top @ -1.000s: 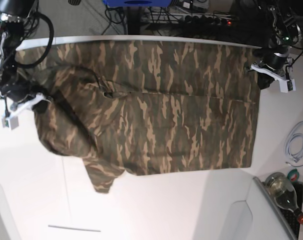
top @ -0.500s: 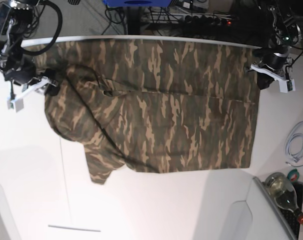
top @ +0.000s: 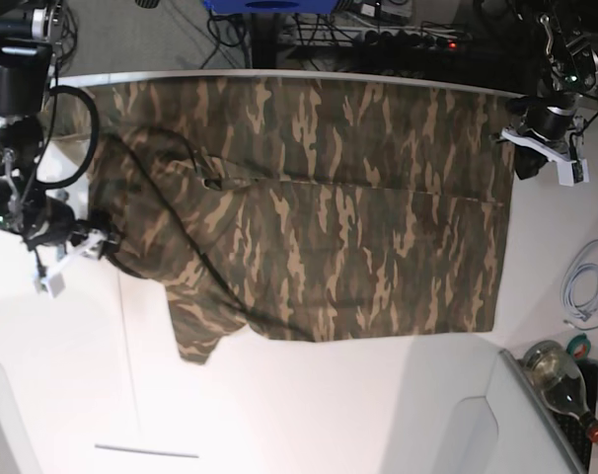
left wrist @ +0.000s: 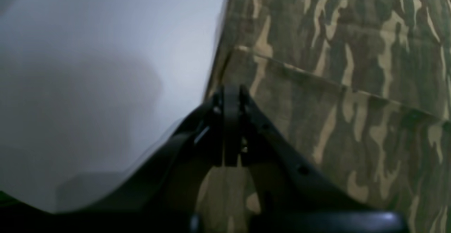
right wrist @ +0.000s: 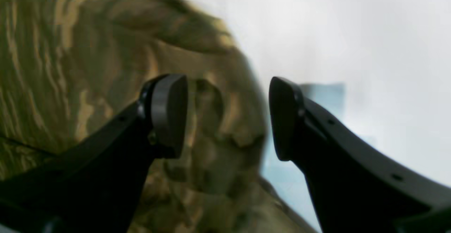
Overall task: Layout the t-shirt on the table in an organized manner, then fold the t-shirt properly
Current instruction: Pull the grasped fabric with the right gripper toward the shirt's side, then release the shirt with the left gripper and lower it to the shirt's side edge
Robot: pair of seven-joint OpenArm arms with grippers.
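Lying spread over the white table, the t-shirt is flat toward 3 o'clock but bunched toward 9 o'clock. The left hand, pressed together, sits at the 3 o'clock hem, probably to anchor it. The right hand, spread with nothing between, hovers by the bunched sleeve, likely to smooth it.
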